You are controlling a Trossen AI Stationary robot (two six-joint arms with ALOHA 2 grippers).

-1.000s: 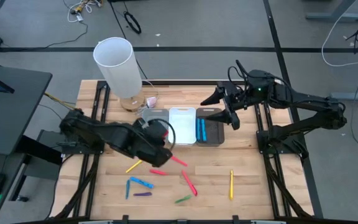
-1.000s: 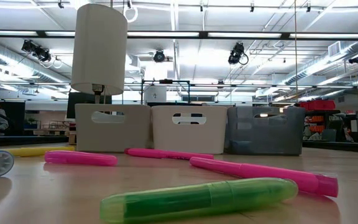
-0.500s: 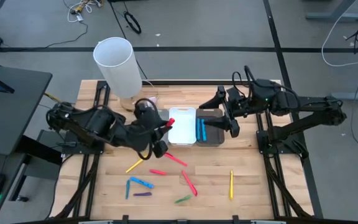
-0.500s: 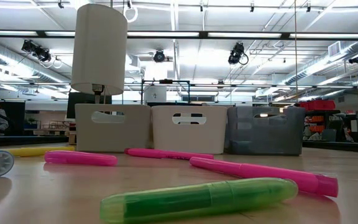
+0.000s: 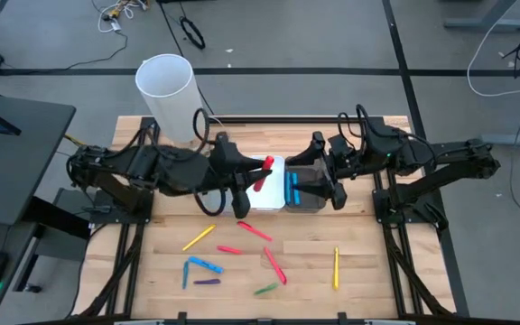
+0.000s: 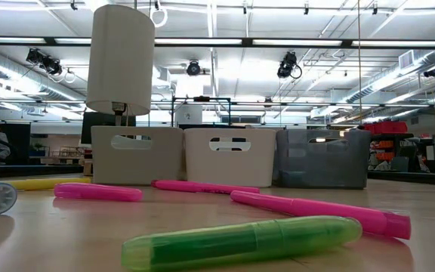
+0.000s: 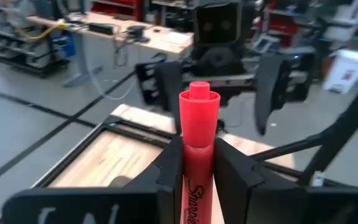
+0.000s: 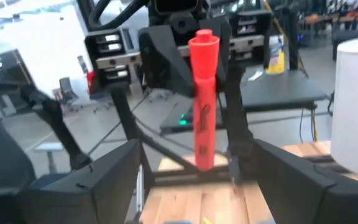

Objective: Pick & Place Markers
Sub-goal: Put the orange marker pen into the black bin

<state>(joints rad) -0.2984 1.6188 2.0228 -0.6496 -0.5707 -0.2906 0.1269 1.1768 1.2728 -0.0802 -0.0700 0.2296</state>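
A red marker (image 5: 262, 171) sits clamped in the left gripper (image 5: 253, 181), held at the frame's centre above the white bin (image 5: 265, 193). The right gripper (image 5: 319, 181), fingers spread wide and empty, hangs over the grey bin (image 5: 309, 191) just to its right, facing the left one. More markers (image 5: 242, 250) lie scattered on the tabletop (image 5: 368, 262) in the lower half of the frame.

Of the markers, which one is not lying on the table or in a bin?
The red marker clamped in the left gripper, raised above the white bin; all others lie flat on the wood or in the grey bin.
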